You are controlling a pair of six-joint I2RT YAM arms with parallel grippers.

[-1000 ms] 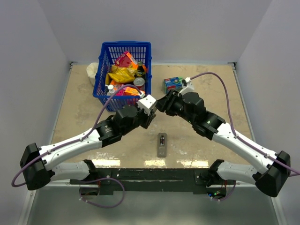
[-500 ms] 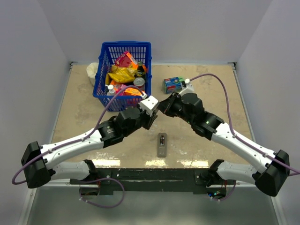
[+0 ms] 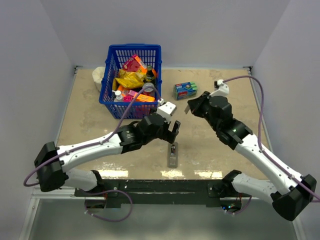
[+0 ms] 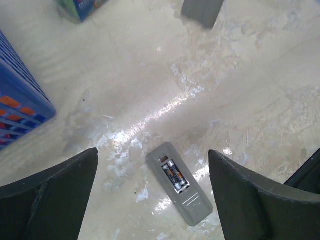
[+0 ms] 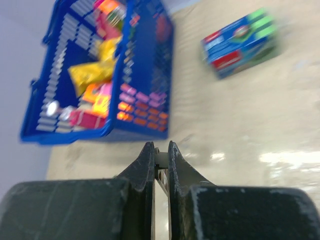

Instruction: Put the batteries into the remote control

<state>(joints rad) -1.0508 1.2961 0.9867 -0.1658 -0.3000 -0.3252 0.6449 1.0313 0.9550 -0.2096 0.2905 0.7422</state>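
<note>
Left wrist view: I look straight down on the remote [image 4: 179, 185], which lies back-up on the worktop [image 4: 260, 75] with its battery bay uncovered.
Batteries: both batteries [image 4: 172, 173] sit side by side inside the bay, touching each other. I cannot tell whether they are pressed fully home.
Remote's place: near the front edge of the worktop, between my two arms, well apart from the blue basket [image 3: 131, 75] and the blue-green box [image 3: 185, 90].
Left gripper [image 3: 173, 132]: spread wide, holding nothing, hanging just behind and above the remote. My fingers [image 4: 55, 195] frame it on both sides.
Right gripper [image 5: 160, 146]: almost closed, pinching a thin grey piece that I take for the battery cover [image 4: 202, 11]. It is raised and well apart from the remote.
Handling, remote: light, stiff and smooth, so I judge it will skate on the glossy worktop. I should grip it across its narrow width, on the plain end away from the bay.
Handling, batteries: small, round and slippery. Pressing from above looks safer than pinching.
Handling, cover: thin, with a catch that could snap if forced. It should be held by its edges.
Top view alone shows: both arms and the whole layout.
Left wrist alone shows: the batteries clearly in the bay.
Right wrist alone shows: how narrow my right gripper's gap is. The remote is not in that view.
</note>
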